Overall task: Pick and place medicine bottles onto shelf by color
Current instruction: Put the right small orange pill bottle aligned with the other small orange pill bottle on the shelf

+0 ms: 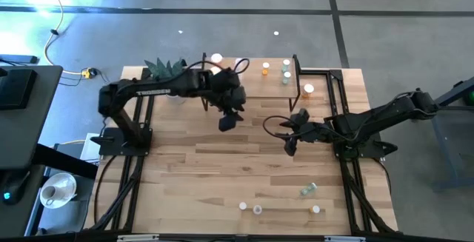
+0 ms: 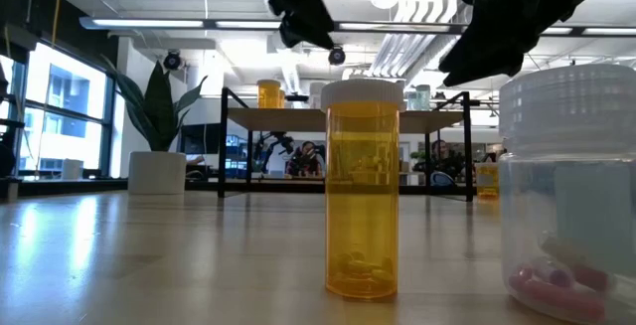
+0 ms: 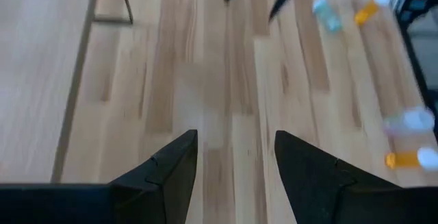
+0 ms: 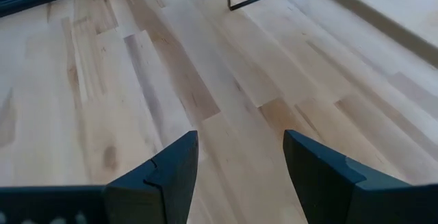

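A pale wooden table [image 1: 222,168] sits on a grey floor, with a bright open room behind it. Over the middle of the table, the left gripper [image 3: 236,159] hangs with its two dark fingers apart and nothing between them, only bare boards below. The right gripper [image 4: 239,162], just to its right and nearer the table's right side, is likewise spread and empty.

Beyond them, at the far edge, stands the shelf [image 1: 255,75], a small light-wood board on thin black legs. Several medicine bottles already stand on it: an orange bottle [image 1: 266,68] and pale green bottles [image 1: 286,70] toward its right end. A potted plant [image 1: 164,70] sits at the far left.

Near the front edge wait more bottles: three small ones stand upright, white caps up, among them an orange bottle in front [image 2: 363,188], long axis vertical. A pale green bottle [image 1: 308,189] lies on its side, long axis running diagonally.

This looks like a pause between placements. The next move would call for reaching toward the front edge and lowering open fingers around one bottle.
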{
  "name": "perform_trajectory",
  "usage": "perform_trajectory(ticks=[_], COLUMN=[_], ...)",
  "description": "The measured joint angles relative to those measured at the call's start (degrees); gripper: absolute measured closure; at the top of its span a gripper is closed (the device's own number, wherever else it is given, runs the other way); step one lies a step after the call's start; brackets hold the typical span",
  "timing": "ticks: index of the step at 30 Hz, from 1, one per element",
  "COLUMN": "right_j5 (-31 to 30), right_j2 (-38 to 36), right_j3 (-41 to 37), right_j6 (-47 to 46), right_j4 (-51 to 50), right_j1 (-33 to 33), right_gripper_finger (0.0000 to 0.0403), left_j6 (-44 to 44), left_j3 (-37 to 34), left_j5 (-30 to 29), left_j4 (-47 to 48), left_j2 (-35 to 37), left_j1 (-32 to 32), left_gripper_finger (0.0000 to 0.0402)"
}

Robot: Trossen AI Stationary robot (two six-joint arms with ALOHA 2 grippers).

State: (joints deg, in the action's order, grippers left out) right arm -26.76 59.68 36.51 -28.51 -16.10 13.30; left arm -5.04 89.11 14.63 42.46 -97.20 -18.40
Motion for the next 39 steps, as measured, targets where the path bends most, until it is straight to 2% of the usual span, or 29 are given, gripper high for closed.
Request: perform_trajectory(ticks=[5,11,16,22,31,35,39], right_j5=[6.21,8.14,8.19,8.15,7.15,5.56,2.90], right_j2=[0.00,-0.10,-0.15,-0.15,-0.15,-0.13,-0.11], right_j3=[0.00,0.76,2.64,3.84,4.04,5.35,9.51], right_j6=[-1.87,-8.89,-17.01,-27.93,-45.85,-50.50,-51.08], right_j4=[-0.48,-4.62,-10.73,-14.18,-17.41,-18.14,-21.54], right_j1=[0.27,3.36,8.08,14.55,25.18,29.01,31.97], right_gripper_finger=[0.0197,0.0197,0.0197,0.0197,0.0197,0.0197,0.0197], left_j6=[3.38,8.24,11.37,14.80,13.00,12.99,12.99], left_j3=[-10.44,-23.09,-30.50,-34.36,-35.07,-35.07,-35.07], left_j5=[-0.74,-0.88,-2.19,-3.54,-3.50,-3.52,-3.50], left_j4=[-11.03,-26.03,-38.87,-46.72,-53.21,-54.91,-56.34], left_j2=[4.60,7.95,8.08,8.06,8.06,8.06,8.06], left_j1=[2.27,5.22,8.13,11.50,13.93,13.88,13.64], left_gripper_finger=[0.0216,0.0216,0.0216,0.0216,0.0216,0.0216,0.0216])
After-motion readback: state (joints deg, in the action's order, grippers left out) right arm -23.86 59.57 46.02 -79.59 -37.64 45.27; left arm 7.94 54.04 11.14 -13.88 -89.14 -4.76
